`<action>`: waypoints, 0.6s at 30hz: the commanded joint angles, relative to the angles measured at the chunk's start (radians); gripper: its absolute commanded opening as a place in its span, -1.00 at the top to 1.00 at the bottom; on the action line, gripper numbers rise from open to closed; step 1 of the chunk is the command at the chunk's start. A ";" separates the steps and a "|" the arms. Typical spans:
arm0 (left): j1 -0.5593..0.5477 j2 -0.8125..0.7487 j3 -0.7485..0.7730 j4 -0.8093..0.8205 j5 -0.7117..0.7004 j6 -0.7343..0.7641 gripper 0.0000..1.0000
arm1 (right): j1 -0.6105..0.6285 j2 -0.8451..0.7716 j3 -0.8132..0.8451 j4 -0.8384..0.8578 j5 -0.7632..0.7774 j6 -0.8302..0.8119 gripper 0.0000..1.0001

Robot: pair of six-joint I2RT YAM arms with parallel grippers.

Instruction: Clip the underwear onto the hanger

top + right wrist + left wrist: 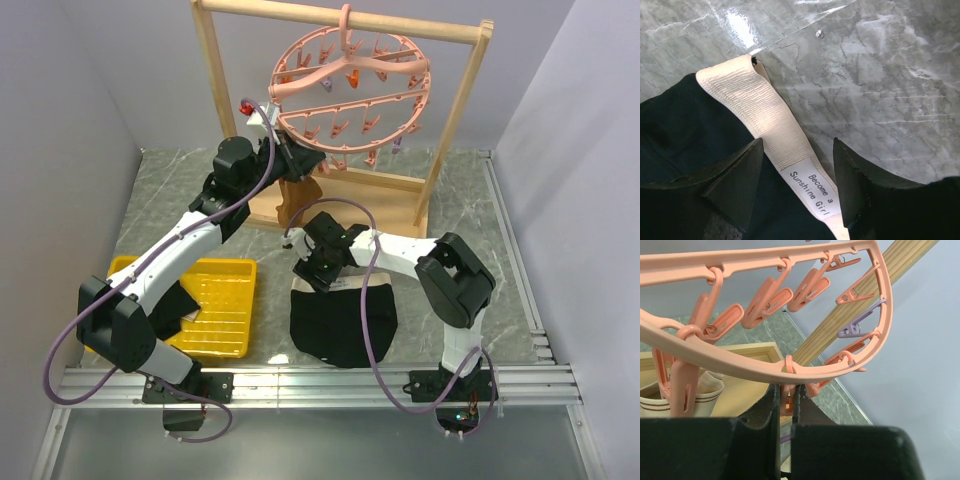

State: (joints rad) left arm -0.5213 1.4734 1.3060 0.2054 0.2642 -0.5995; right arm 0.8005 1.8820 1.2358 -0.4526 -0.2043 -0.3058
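Right wrist view: your right gripper [798,145] has its jaws apart, straddling the beige waistband [755,100] of the black underwear [340,325]. The underwear lies flat on the marble table [880,75], well apart from the pink hanger [350,85]. Lower squarely so one finger lands on each side of the band, and pinch beside the white label [812,192], gathering both layers. Your left gripper [786,392] is clamped on a pink clip peg [787,404] under the ring's rim; squeeze firmly so the peg gapes.
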 commanded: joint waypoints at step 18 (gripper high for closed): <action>0.010 0.018 0.029 0.002 0.013 -0.022 0.99 | 0.023 0.045 -0.032 -0.077 -0.038 -0.032 0.91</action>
State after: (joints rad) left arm -0.5175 1.4879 1.3079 0.2161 0.2646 -0.6071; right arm 0.8162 1.9179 1.2549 -0.4892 -0.2527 -0.3313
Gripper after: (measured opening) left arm 0.080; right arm 0.104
